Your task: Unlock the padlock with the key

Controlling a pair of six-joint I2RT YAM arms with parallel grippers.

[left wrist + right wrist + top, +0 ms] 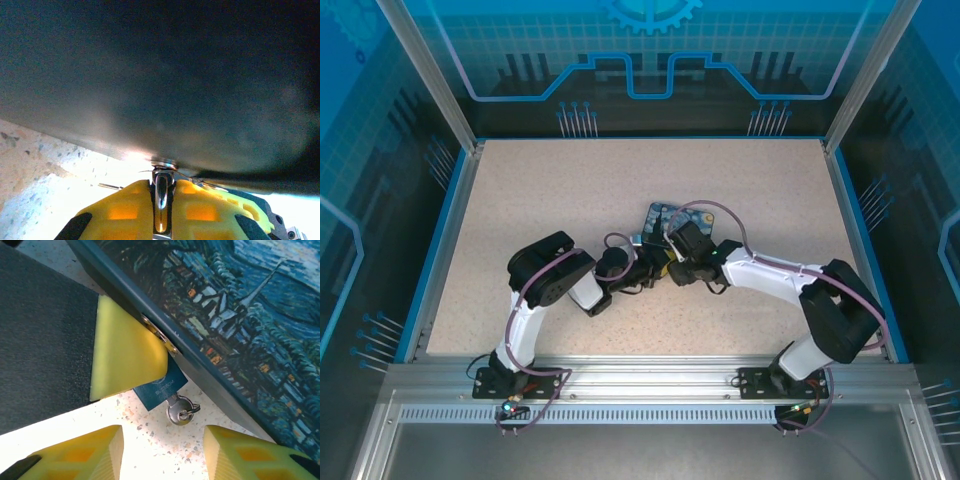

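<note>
Clenching the left hand (161, 189) hard, pressing both yellow fingers (125, 210) together on a bright sliver of metal right at the tips. Pushing up against the dark wall of the box (175, 75) just ahead of that hand, with speckled table (40, 170) off to its left.

Over to the right wrist view now: spotting one yellow pad (125, 355) of that left hand lying over the top of the padlock (159, 391), tight against the brass hasp (159, 336) on the box edge. Taking that bright sliver for the shackle of the padlock.

Finding the padlock straight ahead of the right hand (162, 442), just below the hasp, with its blue body close over the table. Noting the key (176, 409) sitting in its lower end, ring and all, on the side nearest the right hand.

Keeping the right hand released, with its fingers well apart, gripping nothing, touching neither key nor padlock. Keeping the key just ahead of the gap between those fingers.

Looking down from above: crowding both hands together at the near edge of the box, left hand right beside right hand.
</note>
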